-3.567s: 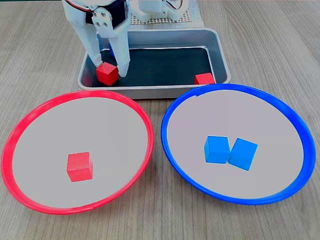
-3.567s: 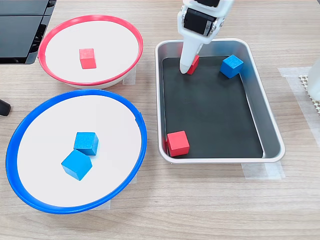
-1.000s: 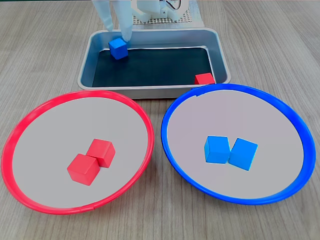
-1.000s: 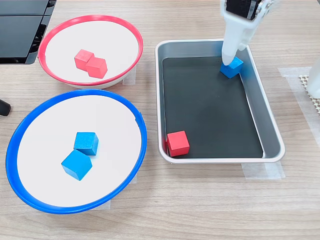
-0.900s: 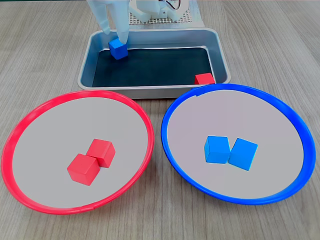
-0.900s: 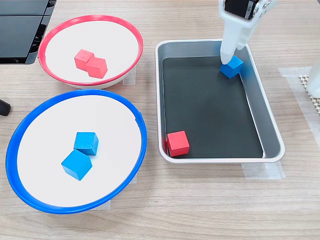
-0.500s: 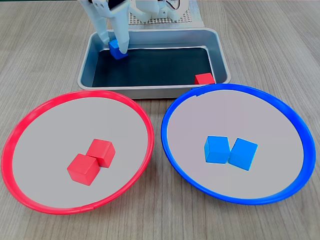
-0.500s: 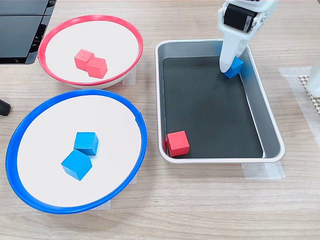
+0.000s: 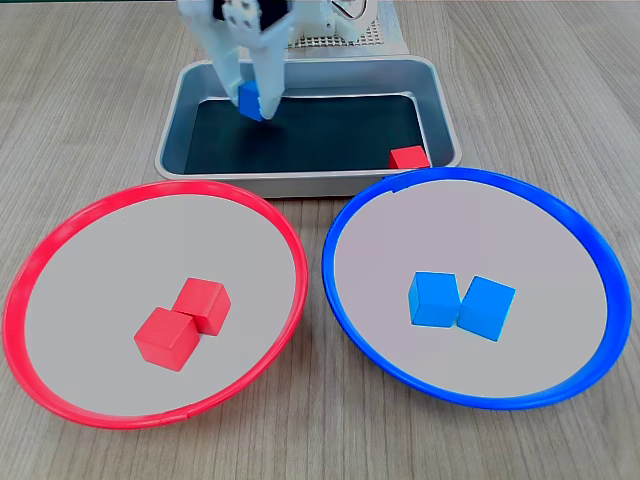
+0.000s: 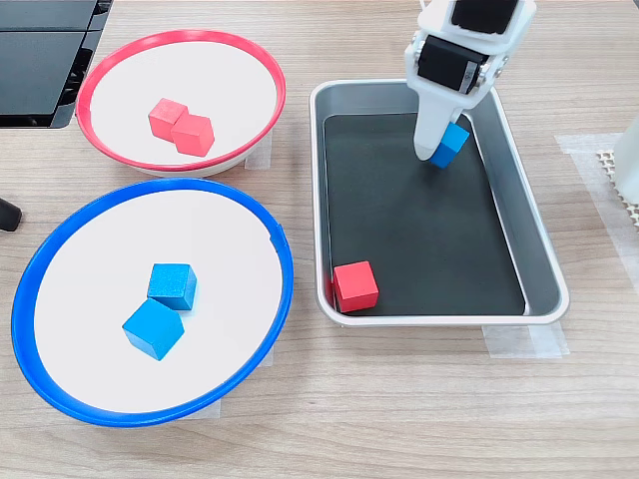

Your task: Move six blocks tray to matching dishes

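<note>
Since half a second ago the gripper [image 9: 252, 102] has closed on the blue block [image 9: 249, 101] and shifted it a little away from the tray's back left corner toward the middle of the pan, and the cube is still down at the dark bottom; a few seconds back the red dish held one red cube and the gripper stood at a red one, whereas now two sit in that dish. Going left to right in a fixed view, the red-rimmed dish [image 9: 60, 235] holds the pair of red blocks [image 9: 182, 324] touching each other just right of its centre, with plenty of bare pale surface all round them. Behind it the silver tray [image 9: 440, 110] stands with its front wall just beside both dish rims; its black floor is open across the middle, and one red block [image 9: 409, 158] lies against the front right corner. The blue-rimmed dish [image 9: 590, 250] carries two blue blocks [image 9: 460, 302] side by side and touching, just left of its centre, leaving the right side free. In another fixed view the gripper [image 10: 439, 150] hangs over the upper part of the tray, close to the right side wall, its white fingers [image 10: 429, 130] clamped on the blue block [image 10: 450, 143], which is tilted between them.
</note>
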`<state>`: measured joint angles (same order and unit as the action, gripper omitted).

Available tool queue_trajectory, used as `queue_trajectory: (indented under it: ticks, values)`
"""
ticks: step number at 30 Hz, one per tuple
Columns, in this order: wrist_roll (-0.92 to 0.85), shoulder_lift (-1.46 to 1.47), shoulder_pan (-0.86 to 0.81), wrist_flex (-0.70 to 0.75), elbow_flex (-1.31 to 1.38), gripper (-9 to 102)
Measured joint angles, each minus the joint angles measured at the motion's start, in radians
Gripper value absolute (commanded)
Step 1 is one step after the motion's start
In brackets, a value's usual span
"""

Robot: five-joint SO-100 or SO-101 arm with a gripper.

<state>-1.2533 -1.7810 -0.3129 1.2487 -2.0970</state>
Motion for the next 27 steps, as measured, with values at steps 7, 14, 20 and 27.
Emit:
queue_trajectory:
  ticks: [7, 14, 20, 27]
  values:
    - [0.382, 0.212, 0.259, 0.107, 0.555, 0]
    - [0.569, 0.405, 0.433, -0.049, 0.831, 5]
    - [0.557, 0.453, 0.446, -0.074, 0.767, 20]
    - [0.459, 0.416, 0.423, 0.014, 0.729, 0]
